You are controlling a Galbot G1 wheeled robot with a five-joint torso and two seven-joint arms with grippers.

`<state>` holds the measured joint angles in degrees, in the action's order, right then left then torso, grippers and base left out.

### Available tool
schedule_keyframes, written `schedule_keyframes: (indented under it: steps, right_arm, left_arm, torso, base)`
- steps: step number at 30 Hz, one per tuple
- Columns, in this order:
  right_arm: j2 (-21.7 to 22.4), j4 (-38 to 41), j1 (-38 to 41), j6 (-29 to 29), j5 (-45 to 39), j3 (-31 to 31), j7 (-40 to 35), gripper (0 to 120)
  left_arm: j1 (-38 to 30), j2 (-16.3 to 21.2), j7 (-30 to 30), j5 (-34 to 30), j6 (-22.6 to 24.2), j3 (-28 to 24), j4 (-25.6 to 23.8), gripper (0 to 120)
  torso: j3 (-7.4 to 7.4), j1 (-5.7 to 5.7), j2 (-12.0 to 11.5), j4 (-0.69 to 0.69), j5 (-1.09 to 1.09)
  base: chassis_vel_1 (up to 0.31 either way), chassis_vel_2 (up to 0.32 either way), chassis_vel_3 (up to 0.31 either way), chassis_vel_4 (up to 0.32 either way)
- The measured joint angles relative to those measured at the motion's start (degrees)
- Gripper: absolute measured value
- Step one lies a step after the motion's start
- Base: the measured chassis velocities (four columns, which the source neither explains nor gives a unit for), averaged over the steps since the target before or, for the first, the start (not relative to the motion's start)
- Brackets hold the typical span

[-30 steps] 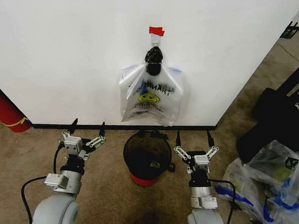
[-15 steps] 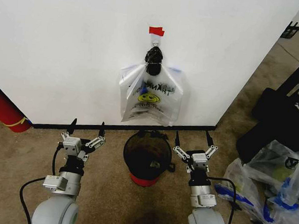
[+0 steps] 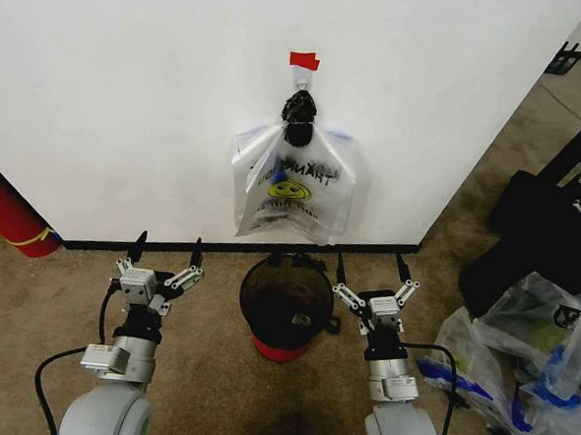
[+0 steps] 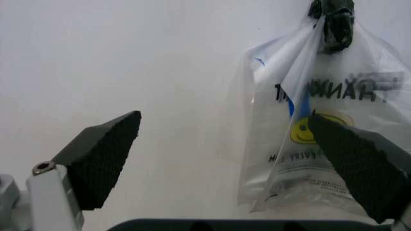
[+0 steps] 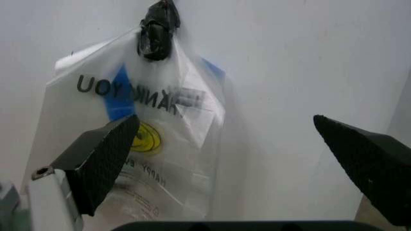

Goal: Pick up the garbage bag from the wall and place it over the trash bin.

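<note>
The garbage bag (image 3: 293,183) hangs from a small hook (image 3: 301,75) on the white wall (image 3: 131,89), under a red tape strip (image 3: 303,59). It is thin translucent plastic gathered in a black knot (image 3: 299,114). Blue patches, "THANK YOU" lettering and a yellow smiley show through (image 5: 147,137); I cannot tell whether these are layered bags. Directly below it on the carpet stands the black mesh trash bin (image 3: 286,298) with a red base. My left gripper (image 3: 170,242) is open to the left of the bin, and my right gripper (image 3: 369,260) is open to its right. Both point at the wall and hold nothing.
A red cylinder (image 3: 9,215) leans at the far left by the black baseboard (image 3: 131,243). A black case (image 3: 551,229) and bulging clear bags (image 3: 518,365) crowd the floor on the right. The wall ends at a corner (image 3: 422,247) to the right of the bag.
The right gripper has shifted slightly left, toward the bin. The left gripper has dropped back very slightly. The bag and bin have not moved.
</note>
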<state>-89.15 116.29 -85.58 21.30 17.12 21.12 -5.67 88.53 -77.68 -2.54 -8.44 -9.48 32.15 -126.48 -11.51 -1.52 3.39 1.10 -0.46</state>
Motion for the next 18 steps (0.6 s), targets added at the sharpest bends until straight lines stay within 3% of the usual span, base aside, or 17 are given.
schedule_keyframes:
  steps: [18]
  right_arm:
    - [1.19,-1.36,2.21,-1.30,-4.48,-0.23,1.13,100]
  left_arm:
    - [-0.72,0.54,-0.02,0.60,0.28,-1.13,1.39,100]
  torso:
    - [0.00,0.00,0.00,0.01,0.00]
  base:
    - [0.000,0.000,0.000,0.000]
